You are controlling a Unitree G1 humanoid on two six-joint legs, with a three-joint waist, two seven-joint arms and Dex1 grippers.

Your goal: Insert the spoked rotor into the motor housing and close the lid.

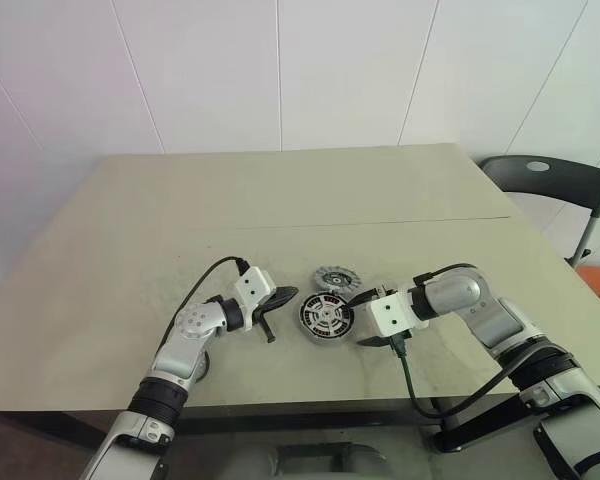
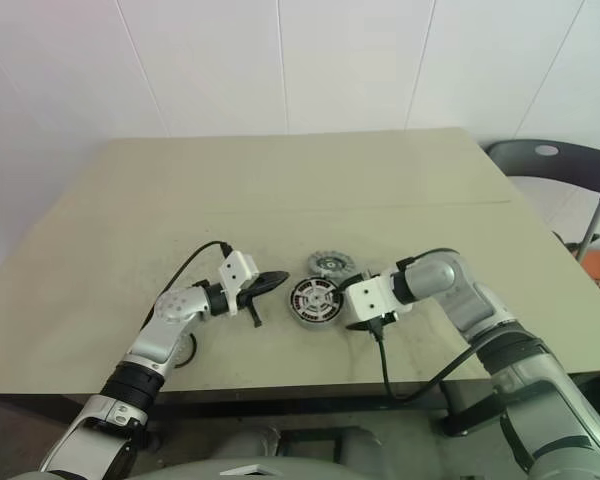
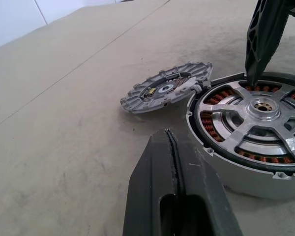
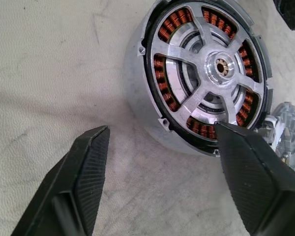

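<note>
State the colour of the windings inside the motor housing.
Copper-orange windings ring the silver hub of the motor housing; clearest in the right wrist view.

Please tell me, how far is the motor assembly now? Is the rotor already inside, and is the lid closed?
Done: the spoked rotor sits inside the motor housing, copper windings showing between its spokes. In hand: nothing; the right tool is open, one finger over the housing rim, and the left tool is shut beside it. Left: the lid lies on the table, leaning against the housing, not yet closed.
</note>
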